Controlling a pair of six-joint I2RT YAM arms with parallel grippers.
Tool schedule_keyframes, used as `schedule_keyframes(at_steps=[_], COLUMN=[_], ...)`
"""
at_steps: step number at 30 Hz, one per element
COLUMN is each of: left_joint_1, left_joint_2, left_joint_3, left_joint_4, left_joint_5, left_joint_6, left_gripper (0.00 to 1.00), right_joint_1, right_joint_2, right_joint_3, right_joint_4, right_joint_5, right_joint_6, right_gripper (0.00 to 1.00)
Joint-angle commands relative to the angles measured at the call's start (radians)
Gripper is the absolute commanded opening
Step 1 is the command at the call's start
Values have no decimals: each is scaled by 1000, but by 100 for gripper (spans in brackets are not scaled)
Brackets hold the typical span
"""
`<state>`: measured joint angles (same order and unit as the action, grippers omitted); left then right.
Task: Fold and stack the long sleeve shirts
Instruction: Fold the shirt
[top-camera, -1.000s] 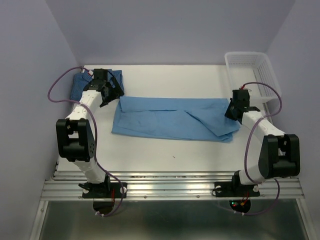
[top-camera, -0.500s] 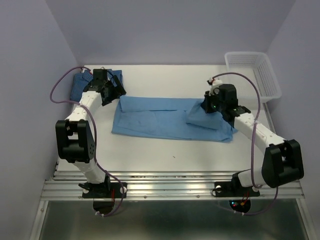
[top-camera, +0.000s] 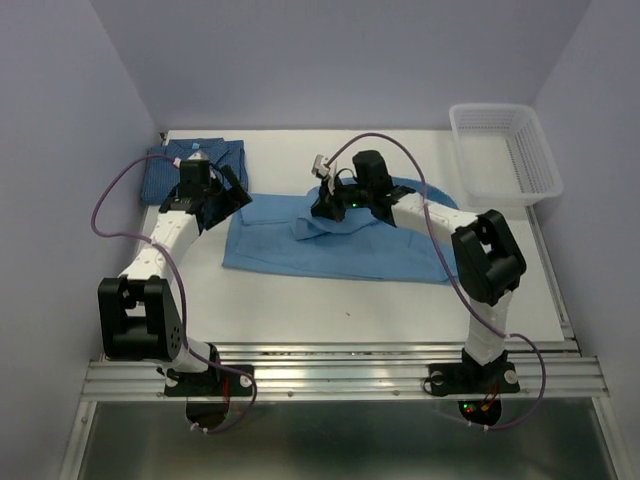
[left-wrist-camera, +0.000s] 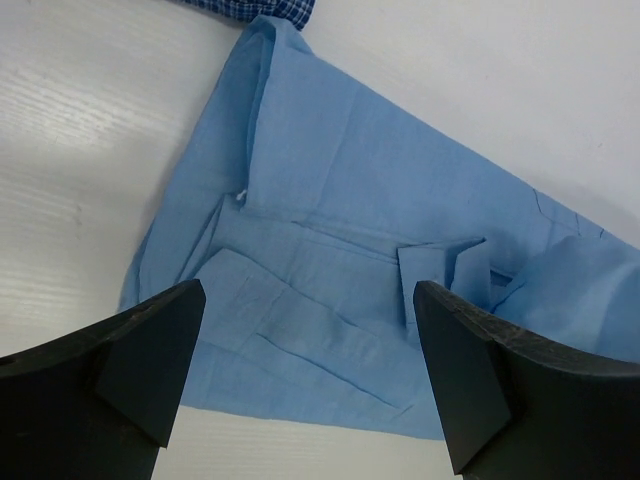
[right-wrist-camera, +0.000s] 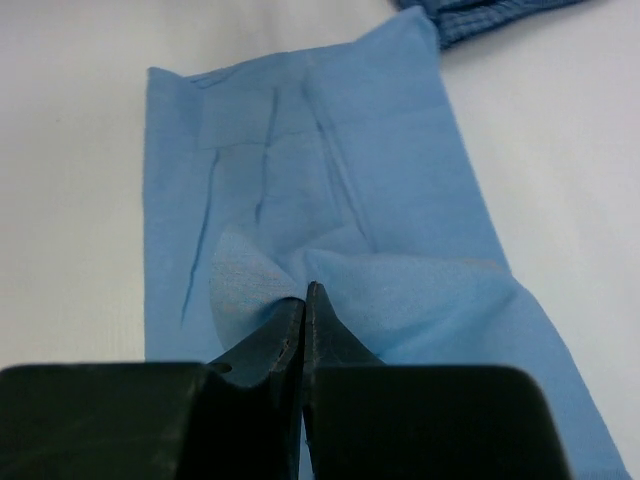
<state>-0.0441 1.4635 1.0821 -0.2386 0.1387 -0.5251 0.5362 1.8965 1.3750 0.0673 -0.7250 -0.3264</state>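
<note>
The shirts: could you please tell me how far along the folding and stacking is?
Done: the checked shirt looks folded at the far left corner of the table. In hand: the right gripper is shut on the light blue shirt, holding its right end doubled over toward the middle; the left gripper hangs open above its left end. Left: finishing the folds and stacking one shirt on the other.

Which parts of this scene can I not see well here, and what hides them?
Top view: the left gripper and its camera cover part of the checked shirt, so its folding is unclear.
Both wrist views: the checked shirt is cut off by the top edge.
Top view: the right gripper hides the light blue shirt where it pinches.
Right wrist view: the number of pinched layers cannot be told.
</note>
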Motion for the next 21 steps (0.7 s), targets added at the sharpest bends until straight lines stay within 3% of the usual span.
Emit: schedule_keyframes(at_steps=[1,4,10,15,17,19,20,21], left_joint_1=[7,9,-25,-148,-193,-223,-246,-252], left_joint_2=[-78,-86,-71,24,60,110,132,153], left_joint_3=[-34,-50,-102,-24,7,50,65,85], left_joint_4=[-5,4,77,85,84,85,84,78], left_joint_5=[-68,-41,65,61,74,90,111,122], left_joint_6=[-21,-18,-30,19,51,117,140,163], left_gripper=[99,99,99,99,99,99,99,99], right_joint_1=[36,36,24,5,5,5,-4,-4], right_joint_2=[59,43,-48,-164,-226,-339,-379,-416], right_joint_3=[59,6,-164,-345,-399,-459,-471,-482], right_joint_4=[70,160,146,143,144,144,143,143], right_joint_5=[-207,-206,-79,42,108,130,160,173], right_joint_6=[-19,4,-8,76,104,130,145,159], right_gripper=[1,2,2,19,60,71,99,100])
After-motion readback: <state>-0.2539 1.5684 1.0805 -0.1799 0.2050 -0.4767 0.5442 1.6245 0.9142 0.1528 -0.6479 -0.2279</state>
